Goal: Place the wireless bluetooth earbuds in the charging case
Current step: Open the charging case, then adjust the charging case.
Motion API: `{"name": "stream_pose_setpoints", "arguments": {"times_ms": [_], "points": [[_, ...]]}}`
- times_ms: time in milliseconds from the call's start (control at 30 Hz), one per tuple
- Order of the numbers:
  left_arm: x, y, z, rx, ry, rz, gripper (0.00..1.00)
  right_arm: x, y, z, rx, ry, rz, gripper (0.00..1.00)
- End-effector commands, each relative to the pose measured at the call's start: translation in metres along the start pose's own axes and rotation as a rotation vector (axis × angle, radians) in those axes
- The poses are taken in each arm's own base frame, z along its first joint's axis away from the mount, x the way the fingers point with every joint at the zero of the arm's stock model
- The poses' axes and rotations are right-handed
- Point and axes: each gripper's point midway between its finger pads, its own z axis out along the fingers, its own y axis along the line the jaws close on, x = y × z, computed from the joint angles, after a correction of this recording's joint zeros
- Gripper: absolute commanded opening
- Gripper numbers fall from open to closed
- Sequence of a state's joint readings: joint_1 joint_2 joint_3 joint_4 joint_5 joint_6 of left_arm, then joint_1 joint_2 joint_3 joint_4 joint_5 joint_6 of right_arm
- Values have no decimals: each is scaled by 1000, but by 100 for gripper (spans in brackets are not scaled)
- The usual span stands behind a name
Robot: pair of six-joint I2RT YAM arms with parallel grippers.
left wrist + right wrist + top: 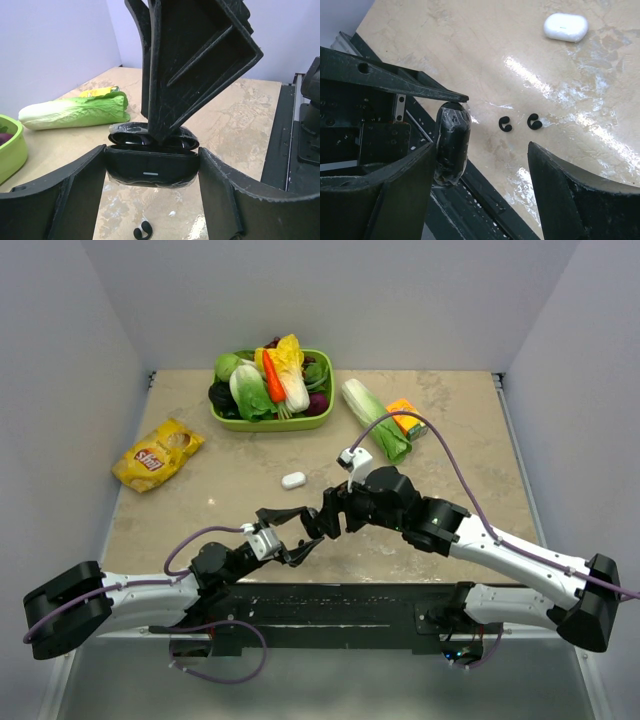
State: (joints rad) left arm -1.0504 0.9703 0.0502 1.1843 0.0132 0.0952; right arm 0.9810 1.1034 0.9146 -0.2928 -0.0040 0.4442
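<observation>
White walls stand around a beige table [450, 440]. At the back sit a green basket [222, 420] full of veggies, a chip bag [157, 454] and a cabbage [75, 112].

The left hand [152, 150] is pinching the black charging case [150, 172], one finger on each side. The lid is up. In the top view the case seems to be held up near the front edge of the table, not resting on it.

The right hand [481, 147] has its fingers spread wide and pinches nothing. One of its fingers is right at the open top of the case; I cannot tell if it touches.

Two black earbuds [505, 124] lie on the table just beside each other, below the hands and near the front edge. None looks to be in the case yet. A white case [565, 27] lies shut, farther back.

What could go wrong, I think:

- The buds are very small and the fingers are big. A pinch that is a bit off could flick a bud away, maybe over the edge.
- If the right finger pushes hard on the case, the case could twist or slip out of the left hand and fall.
- The lid could get bumped shut, and then no bud can go in.
- A bud put in the wrong way round may not sit in its little hole, and could pop back out.
- The two hands are very close, so they could bump each other.
</observation>
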Motion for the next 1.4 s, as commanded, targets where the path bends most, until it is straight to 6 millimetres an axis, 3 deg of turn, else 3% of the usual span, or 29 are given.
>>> {"name": "stream_pose_setpoints", "arguments": {"times_ms": [0, 300, 467, 667, 1167, 1367], "points": [[-16, 2, -4, -14, -74, 23, 0, -7, -10, -8, 62, -34, 6, 75], [-13, 2, -5, -13, -68, 18, 0, -26, -12, -22, 81, -123, 33, 73], [-12, 2, -6, -12, -66, 15, 0, -44, 10, -30, -32, -201, 40, 71], [-14, 1, -5, -12, -72, 15, 0, -34, 21, -12, -86, -133, 31, 55], [-17, 5, -8, -39, -88, 13, 0, -20, 17, 3, -80, -81, 58, 40], [-20, 6, -8, -42, -96, 14, 0, -15, 12, 5, -58, -73, 58, 38]]}}
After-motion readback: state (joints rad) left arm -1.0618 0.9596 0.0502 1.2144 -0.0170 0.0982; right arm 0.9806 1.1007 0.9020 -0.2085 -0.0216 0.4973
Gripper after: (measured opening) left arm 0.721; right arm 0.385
